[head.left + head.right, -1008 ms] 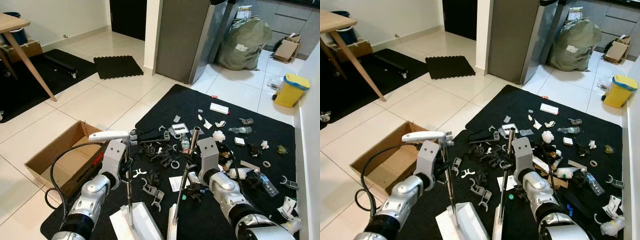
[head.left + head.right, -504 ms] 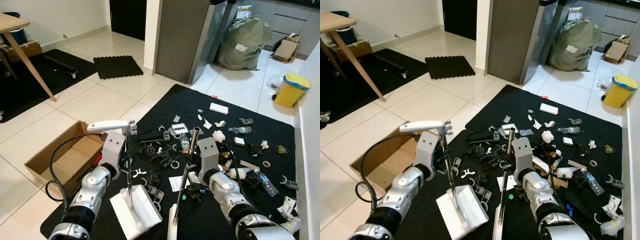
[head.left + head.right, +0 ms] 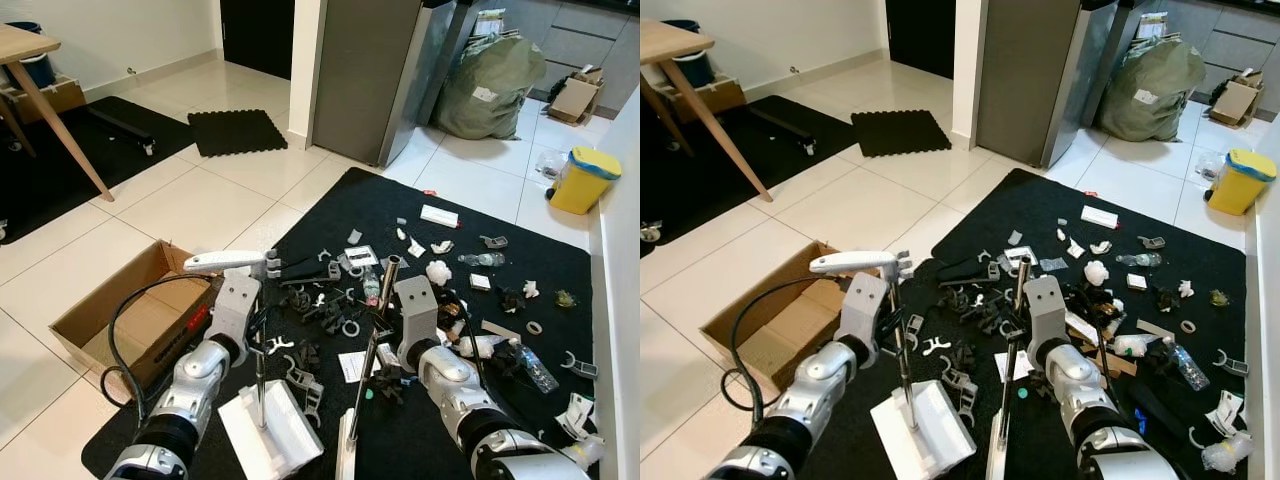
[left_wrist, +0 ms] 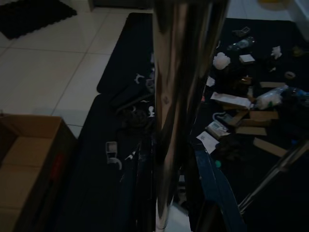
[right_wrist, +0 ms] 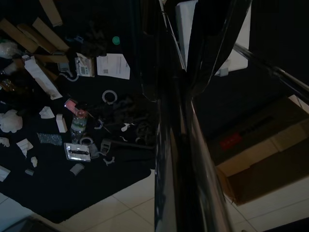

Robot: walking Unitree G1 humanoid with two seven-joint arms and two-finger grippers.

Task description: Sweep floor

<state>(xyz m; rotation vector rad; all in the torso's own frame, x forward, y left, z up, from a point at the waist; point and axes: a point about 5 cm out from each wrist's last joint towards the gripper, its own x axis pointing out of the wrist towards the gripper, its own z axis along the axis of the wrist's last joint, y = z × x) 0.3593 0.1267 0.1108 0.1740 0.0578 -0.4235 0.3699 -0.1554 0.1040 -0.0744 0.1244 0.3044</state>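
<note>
Left eye view | left gripper (image 3: 258,322) jaws clamp dustpan pole (image 3: 260,385) | right gripper (image 3: 383,335) jaws clamp broom pole (image 3: 371,345)

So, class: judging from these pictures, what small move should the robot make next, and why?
Probably draw the broom in the right tool toward the white dustpan. The left tool holds the dustpan's pole, the pan rests on the black mat, and scattered clips and scraps lie just beyond it, unswept.
</note>
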